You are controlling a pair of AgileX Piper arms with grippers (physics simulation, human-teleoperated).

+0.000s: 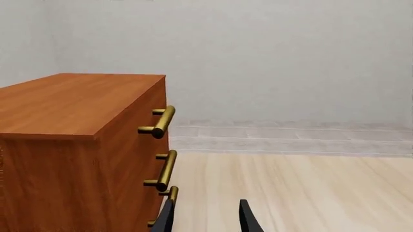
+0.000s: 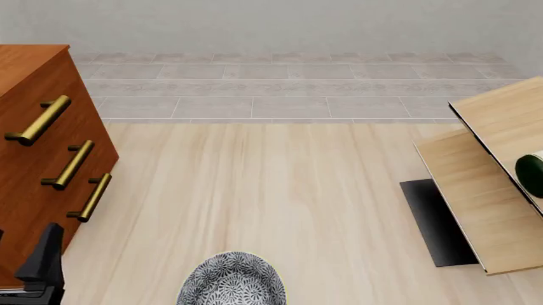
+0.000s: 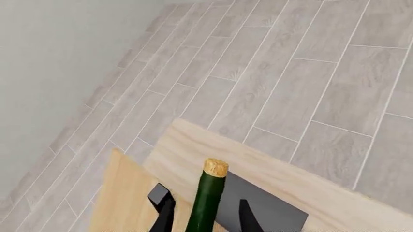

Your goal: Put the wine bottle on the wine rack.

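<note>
The wine bottle [image 3: 209,200] shows in the right wrist view as a slim dark green glass neck ending in a tan, cork-coloured top, rising between the two black fingers [image 3: 162,205] of the right gripper [image 3: 203,212]; the fingers stand on either side of the neck, open around it. In the front view only a rounded dark green patch of the bottle [image 2: 532,175] appears at the right edge, over the slanted boards of the wine rack [image 2: 475,190], and whether it touches the boards cannot be told. No label or writing can be read anywhere; the body of the bottle is cut off in both views. The wine rack is light tan wood with flat tilted boards and a black base [image 2: 437,222] on the pale wooden tabletop [image 2: 271,197], and its right part runs out of the picture. The right arm itself is not visible in the front view. The left gripper [image 1: 208,217] hangs near the reddish-brown drawer cabinet [image 2: 38,159] with brass handles [image 2: 38,121], its fingers spread apart with nothing between them; only their tips show in the left wrist view. A grey patterned bowl [image 2: 233,279] sits at the near edge of the tabletop, partly cut off.
</note>
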